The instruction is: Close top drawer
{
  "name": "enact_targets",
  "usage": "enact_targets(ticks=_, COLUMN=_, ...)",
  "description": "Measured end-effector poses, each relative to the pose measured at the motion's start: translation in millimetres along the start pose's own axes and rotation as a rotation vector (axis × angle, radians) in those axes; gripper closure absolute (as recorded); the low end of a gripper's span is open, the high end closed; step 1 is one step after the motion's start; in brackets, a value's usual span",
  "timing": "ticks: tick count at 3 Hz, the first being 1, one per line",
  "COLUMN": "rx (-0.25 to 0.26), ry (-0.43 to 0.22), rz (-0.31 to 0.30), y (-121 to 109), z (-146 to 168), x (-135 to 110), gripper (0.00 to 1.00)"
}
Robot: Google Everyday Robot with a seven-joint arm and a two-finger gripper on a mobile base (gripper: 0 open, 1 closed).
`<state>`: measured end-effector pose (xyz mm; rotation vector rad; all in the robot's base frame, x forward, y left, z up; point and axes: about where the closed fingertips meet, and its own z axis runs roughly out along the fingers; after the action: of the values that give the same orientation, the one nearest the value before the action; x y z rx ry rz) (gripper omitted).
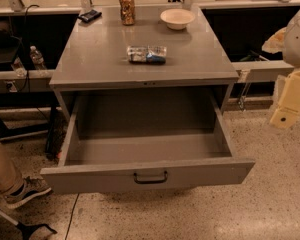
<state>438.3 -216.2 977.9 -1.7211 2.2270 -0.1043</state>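
Note:
The top drawer (90,178) of the grey metal cabinet stands pulled far out toward me. Its inside (145,146) is bare grey metal and holds nothing. Its plain front panel carries one small dark bail handle (150,177) at the centre. No lower drawers show; the open drawer hides them. My gripper (290,101) is the cream-coloured part at the right edge of the view. It hangs in the air to the right of the cabinet and above the floor, apart from the drawer, higher than the drawer's right wall.
On the cabinet top (90,59) stand a tall can (126,8), a white bowl (177,18), a snack bag (147,54) and a black object (89,15). A person's leg and shoe (25,190) are at the lower left. A water bottle (37,59) sits behind on the left.

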Motion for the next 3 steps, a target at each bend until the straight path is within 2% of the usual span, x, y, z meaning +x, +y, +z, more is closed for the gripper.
enact_targets(ticks=1, rx=0.000, ry=0.000, rz=0.000, y=0.0, z=0.0, x=0.0, gripper=0.00)
enact_targets(ticks=2, rx=-0.048, ry=-0.009, rz=0.036, y=13.5, z=19.0, x=3.0, gripper=0.00)
enact_targets(ticks=3, rx=-0.107, ry=-0.031, rz=0.117, y=36.7, z=50.6, x=3.2, gripper=0.00)
